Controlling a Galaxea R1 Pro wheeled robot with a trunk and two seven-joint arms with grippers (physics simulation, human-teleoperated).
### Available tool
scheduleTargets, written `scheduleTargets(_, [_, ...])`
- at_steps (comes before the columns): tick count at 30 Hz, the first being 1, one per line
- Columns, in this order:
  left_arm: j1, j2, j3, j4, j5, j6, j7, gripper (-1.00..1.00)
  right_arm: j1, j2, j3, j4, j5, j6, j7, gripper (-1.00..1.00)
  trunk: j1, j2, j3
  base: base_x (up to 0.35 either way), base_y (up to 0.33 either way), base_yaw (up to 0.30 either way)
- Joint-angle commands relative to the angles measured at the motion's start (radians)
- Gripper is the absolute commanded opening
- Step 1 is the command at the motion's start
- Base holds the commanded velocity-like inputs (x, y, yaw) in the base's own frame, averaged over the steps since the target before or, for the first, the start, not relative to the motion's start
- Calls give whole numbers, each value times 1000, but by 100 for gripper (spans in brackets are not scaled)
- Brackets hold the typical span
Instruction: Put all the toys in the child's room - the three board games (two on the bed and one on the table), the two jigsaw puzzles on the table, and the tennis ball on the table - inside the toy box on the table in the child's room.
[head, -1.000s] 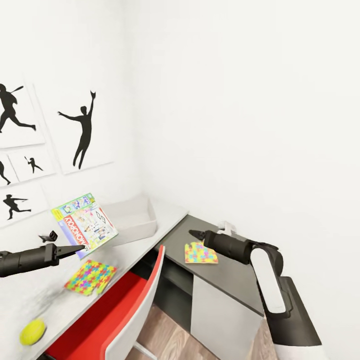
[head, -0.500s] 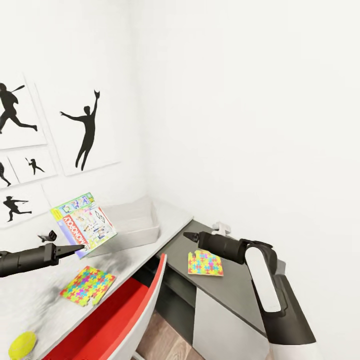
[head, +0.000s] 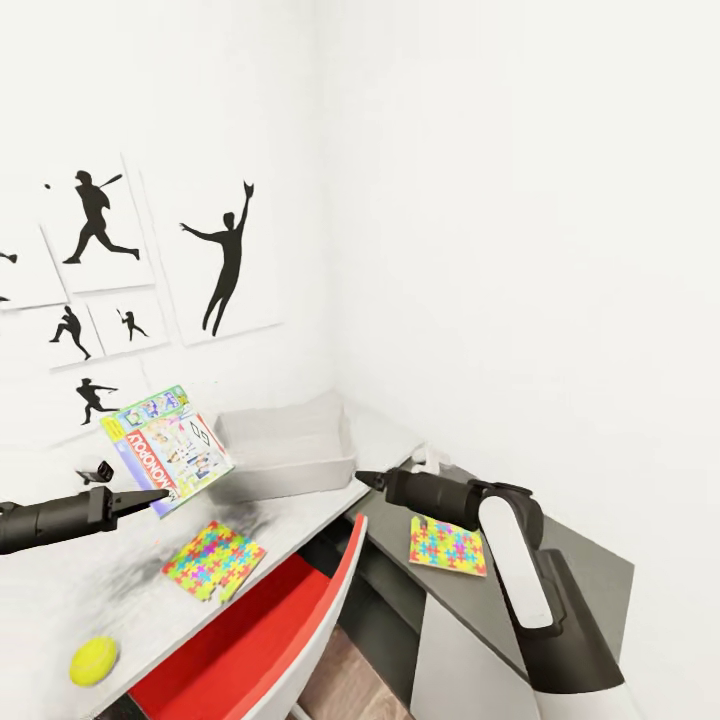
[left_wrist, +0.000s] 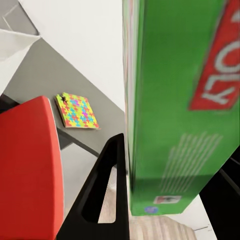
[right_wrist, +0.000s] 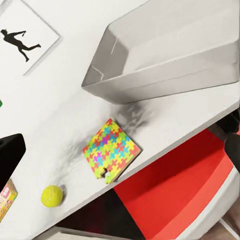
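Clamped in the left gripper (head: 160, 494), the board game (head: 167, 448) is held beside the toy box (head: 290, 455); right gripper's (head: 362, 479) state cannot be told.

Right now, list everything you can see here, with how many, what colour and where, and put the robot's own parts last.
board games: two; one green-edged box with pastel cover, held in the air over the pale desk top by the left tool, one on the pale desk top near the tennis ball
jigsaw puzzles: two, multicoloured; one on the pale desk top, one on the lower dark grey section
tennis ball: one, yellow-green, on the pale desk top near its front edge
toy box: one, pale grey, at the far end of the table, nothing visible in it
chair: one, red seat with white edge, tucked at the desk
wall pictures: several, black silhouettes on white
left tool: one, black, shut on the board game
right tool: one, black, above the dark section; open or shut unclear
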Motion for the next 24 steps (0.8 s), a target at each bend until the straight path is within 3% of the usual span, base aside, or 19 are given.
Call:
scheduleTargets(1, [-1, 0, -1, 0, 0, 9, -4, -100, -1, 0, 0, -1, 3, 4, 2, 100, 0, -1, -2, 84, -4, 282])
scheduleTargets(8, [-1, 0, -1, 1, -1, 9, -4, -100, -1, 0, 3, 0, 3, -25, 3, 100, 0, -1, -3, 106, -1, 282])
scheduleTargets(18, [-1, 0, 0, 1, 0, 10, -4, -100, -1, 0, 5, 1, 3, -49, 4, 100, 0, -1, -9, 281, 0, 282])
scheduleTargets(24, [-1, 0, 0, 1, 1, 9, -4, -100, -1, 0, 5, 3, 3, -50, 4, 100, 0, -1, -12, 137, 0, 282])
